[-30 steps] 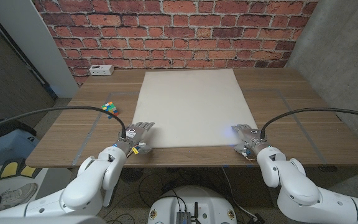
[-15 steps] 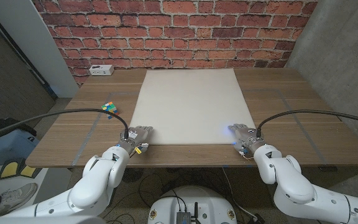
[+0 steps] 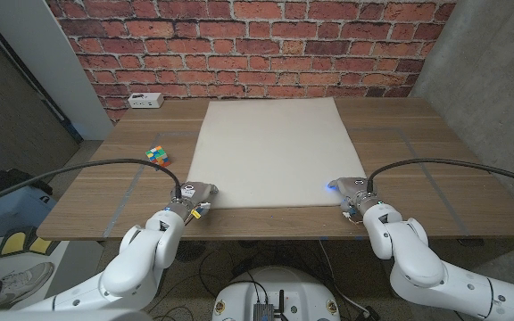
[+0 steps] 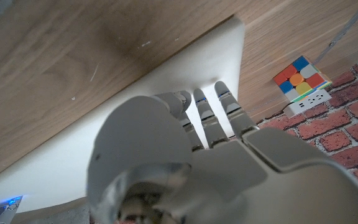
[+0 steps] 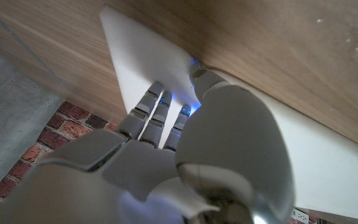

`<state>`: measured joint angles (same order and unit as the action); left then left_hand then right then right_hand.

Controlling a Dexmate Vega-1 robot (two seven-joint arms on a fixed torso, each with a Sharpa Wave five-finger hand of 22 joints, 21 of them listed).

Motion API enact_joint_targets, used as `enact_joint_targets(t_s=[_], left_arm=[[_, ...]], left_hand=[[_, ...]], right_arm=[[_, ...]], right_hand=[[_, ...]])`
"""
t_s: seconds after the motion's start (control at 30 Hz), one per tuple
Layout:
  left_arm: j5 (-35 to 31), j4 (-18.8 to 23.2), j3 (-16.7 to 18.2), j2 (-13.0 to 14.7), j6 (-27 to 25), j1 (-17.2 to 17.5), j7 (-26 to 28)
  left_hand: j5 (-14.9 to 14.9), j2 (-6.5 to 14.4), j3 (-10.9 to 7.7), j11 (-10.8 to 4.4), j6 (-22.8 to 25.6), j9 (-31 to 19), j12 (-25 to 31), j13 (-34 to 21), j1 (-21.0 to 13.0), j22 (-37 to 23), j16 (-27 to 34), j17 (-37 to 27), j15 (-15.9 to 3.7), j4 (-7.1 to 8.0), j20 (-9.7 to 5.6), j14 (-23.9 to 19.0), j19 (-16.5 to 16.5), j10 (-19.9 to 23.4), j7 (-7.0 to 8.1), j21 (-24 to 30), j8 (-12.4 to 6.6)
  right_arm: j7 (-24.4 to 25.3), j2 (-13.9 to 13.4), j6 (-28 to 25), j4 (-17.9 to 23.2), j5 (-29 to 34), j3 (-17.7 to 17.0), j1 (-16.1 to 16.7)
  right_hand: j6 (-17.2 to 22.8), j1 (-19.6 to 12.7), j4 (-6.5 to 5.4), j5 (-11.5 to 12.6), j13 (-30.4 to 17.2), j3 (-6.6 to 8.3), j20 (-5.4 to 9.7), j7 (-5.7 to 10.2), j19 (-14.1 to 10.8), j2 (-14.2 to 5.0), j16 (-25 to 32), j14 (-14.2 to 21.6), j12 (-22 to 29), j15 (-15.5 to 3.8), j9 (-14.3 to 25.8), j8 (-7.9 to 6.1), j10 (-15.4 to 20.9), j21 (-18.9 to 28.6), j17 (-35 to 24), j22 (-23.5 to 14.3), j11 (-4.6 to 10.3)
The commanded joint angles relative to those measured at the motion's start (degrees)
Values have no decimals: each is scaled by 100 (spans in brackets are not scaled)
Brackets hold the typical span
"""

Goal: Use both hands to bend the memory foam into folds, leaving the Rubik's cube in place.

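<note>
Cream memory foam [image 3: 277, 152] lies mid-desk; left hand [image 3: 196, 196] and right hand [image 3: 350, 190] press its front corners, holding nothing. Uneven lifting could skew it toward the Rubik's cube [image 3: 157, 154] near the left edge.

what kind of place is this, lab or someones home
Most likely a robot lab or test room, not a home. A bare wooden table stands against a brick wall, cables trail on the floor under it, and it holds a foam sheet, a Rubik's cube and a power strip.
</note>
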<state>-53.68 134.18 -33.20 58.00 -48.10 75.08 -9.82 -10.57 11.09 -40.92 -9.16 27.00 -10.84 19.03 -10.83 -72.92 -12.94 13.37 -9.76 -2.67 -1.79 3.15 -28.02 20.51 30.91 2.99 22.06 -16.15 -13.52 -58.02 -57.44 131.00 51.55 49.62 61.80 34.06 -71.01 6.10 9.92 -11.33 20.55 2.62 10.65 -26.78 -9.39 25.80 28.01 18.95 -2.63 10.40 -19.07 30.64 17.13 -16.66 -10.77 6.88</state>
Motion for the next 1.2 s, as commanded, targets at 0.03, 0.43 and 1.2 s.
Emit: enact_joint_targets(t_s=[0.03,0.43,1.2], left_arm=[[516,-4,326,-22,325,337,1108],[1384,359,638,422,561,447,887],[-1816,-304,-634,-96,-280,-63,282]], left_hand=[[26,-27,-34,15,237,-27,48,-5,70,-16,-22,10,-511,16,-56,-214,134,206,5,107,-60],[-98,-1439,2224,441,-1487,22,-852,-27,2824,204,-346,-18,-27,642,199,1341,-690,-1527,-34,-253,615],[-685,-1240,2634,501,-2610,37,-641,-25,1798,210,-217,-14,167,-232,254,2260,-816,-2674,-93,-678,430]], right_arm=[[2012,145,817,-299,-286,-677,780],[2939,428,1131,-486,-368,-1023,1110],[3943,681,1981,-210,-1681,-2079,1750]], right_hand=[[1704,376,-234,34,-162,-214,203,-483,-311,-139,710,969,433,-971,64,-303,1272,212,-519,-51,-74],[2070,543,-386,143,-353,-296,380,-588,-344,-155,1044,1405,773,-954,210,-412,1845,326,-936,-86,-81],[2132,522,-431,282,-724,-187,215,-840,-352,-183,1047,1432,1200,-929,586,-615,2140,486,-1361,-104,-456]])
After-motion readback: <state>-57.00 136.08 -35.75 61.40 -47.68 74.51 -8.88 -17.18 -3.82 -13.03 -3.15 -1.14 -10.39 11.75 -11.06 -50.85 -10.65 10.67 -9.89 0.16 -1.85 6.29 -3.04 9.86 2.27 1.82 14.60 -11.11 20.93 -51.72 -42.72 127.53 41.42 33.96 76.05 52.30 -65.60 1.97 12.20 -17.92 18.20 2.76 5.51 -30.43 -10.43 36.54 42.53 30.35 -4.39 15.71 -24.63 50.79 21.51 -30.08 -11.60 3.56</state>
